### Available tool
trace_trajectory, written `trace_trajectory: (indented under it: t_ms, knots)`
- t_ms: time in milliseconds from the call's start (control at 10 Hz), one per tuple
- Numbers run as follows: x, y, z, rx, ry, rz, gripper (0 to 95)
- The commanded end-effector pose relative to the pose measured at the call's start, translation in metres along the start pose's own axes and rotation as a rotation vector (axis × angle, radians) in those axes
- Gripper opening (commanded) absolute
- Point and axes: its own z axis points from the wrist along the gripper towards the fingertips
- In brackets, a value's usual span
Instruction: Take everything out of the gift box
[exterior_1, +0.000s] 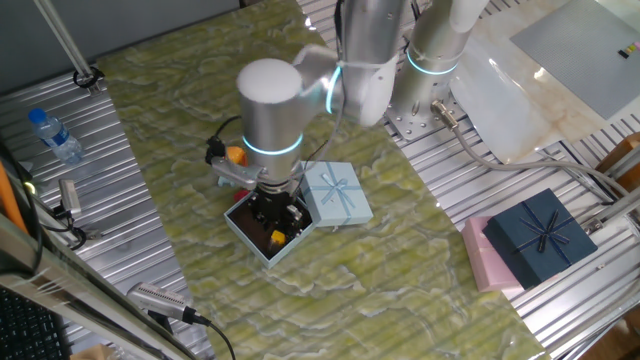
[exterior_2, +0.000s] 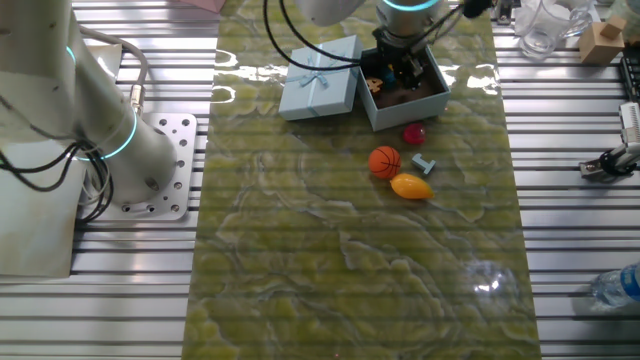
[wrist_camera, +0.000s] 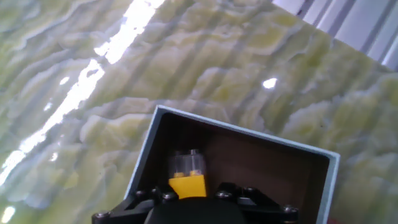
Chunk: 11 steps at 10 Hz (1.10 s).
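Note:
The pale-blue gift box (exterior_1: 247, 236) stands open on the green marble-patterned mat, its dark inside showing in the hand view (wrist_camera: 249, 162). Its bowed lid (exterior_1: 337, 192) lies right beside it. My gripper (exterior_1: 277, 214) reaches down into the box (exterior_2: 400, 108); its fingertips are hidden. A small yellow piece with a clear top (wrist_camera: 187, 180) sits just in front of the hand, and I cannot tell whether it is held. An orange bit (exterior_2: 373, 85) also shows inside. Out on the mat lie an orange basketball (exterior_2: 384, 161), a yellow-orange fruit (exterior_2: 411, 186), a magenta piece (exterior_2: 414, 133) and a small grey-blue piece (exterior_2: 424, 163).
A dark navy box with a bow (exterior_1: 540, 235) rests on a pink box (exterior_1: 480, 255) at the mat's right edge. A water bottle (exterior_1: 55, 135) lies on the slatted metal table. A second arm's base (exterior_2: 90, 110) stands beside the mat. Glassware (exterior_2: 545, 25) sits at a far corner.

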Motion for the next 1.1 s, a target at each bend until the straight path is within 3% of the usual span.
trace_trajectory:
  t_ms: [100,200,600,1100]
  knots:
    - [-0.001,0.002,0.0,-0.026,0.004,0.017,19.0]
    - [-0.001,0.002,0.0,-0.03,0.003,0.028,0.0]
    - [0.0,0.002,-0.002,-0.038,0.0,0.043,0.0]
    - [0.007,-0.005,-0.044,-0.001,0.025,-0.001,0.0]
